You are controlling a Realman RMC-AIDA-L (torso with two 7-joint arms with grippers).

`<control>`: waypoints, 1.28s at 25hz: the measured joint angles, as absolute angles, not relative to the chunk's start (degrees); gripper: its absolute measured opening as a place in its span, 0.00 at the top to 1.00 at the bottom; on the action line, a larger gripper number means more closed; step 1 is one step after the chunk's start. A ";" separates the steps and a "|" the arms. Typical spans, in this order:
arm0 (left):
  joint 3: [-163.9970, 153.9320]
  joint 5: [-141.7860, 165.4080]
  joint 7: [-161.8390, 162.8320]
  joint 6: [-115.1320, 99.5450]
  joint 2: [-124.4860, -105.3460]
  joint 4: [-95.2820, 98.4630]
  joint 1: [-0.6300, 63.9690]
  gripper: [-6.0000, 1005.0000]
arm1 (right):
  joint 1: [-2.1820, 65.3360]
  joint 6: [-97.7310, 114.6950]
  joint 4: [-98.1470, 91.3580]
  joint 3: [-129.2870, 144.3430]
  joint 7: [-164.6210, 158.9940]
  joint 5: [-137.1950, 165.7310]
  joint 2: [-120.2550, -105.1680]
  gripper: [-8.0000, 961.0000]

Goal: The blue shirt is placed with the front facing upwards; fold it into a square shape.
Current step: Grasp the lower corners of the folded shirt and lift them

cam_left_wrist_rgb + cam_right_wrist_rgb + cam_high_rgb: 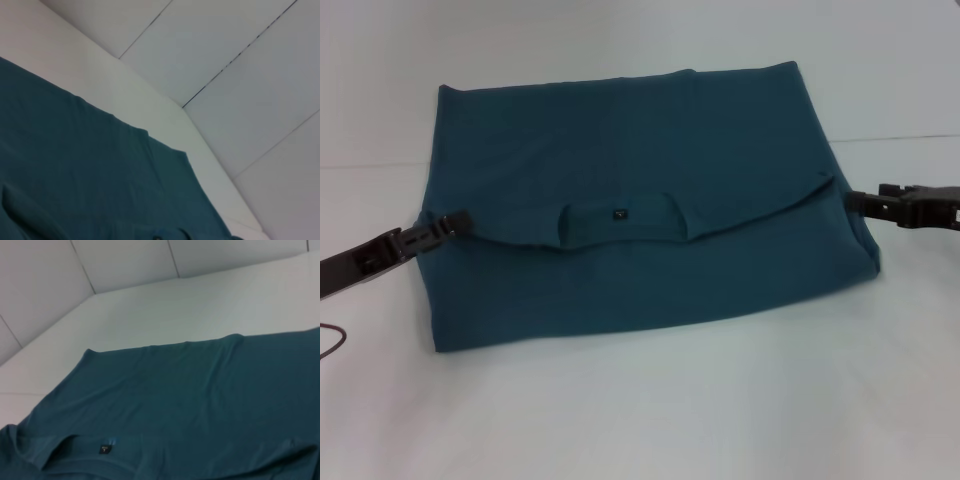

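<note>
A: Table first, white and wide under everything. On it we have the blue shirt, already doubled over into a broad block, wider than it is deep. No lettering shows on it from any view.

B: So the long fold looks done. The collar edge lies across the middle of the shirt, with the small dark neck label at its centre. What remains?

A: We judge the block is still too wide for a square; the sides probably need bringing in. The near layer also sticks out past the collar edge.

B: And our arms?

A: Our left gripper sits at the shirt's left edge, level with the collar edge, in the air above the cloth. Our right gripper sits at the shirt's right edge, near the fold's end.

B: Pinching the cloth, or spread?

A: We cannot tell for either; the head view is too small there, and neither wrist view shows fingers.
</note>
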State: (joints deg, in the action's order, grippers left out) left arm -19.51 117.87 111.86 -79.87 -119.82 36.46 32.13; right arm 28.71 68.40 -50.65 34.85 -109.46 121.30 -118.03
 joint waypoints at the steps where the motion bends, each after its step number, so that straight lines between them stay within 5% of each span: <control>1: -19.32 117.89 111.71 -80.18 -119.86 36.62 31.96 0.11 | 28.51 69.18 -50.78 34.56 -110.21 121.28 -117.76 0.30; 11: -22.52 122.81 110.87 -78.21 -119.85 39.32 31.69 0.11 | 29.07 71.13 -51.32 34.91 -118.05 126.24 -114.71 0.30; 32: -25.67 123.23 109.64 -76.66 -120.04 41.37 31.34 0.11 | 41.24 66.68 -44.48 36.37 -132.81 152.58 -115.00 0.30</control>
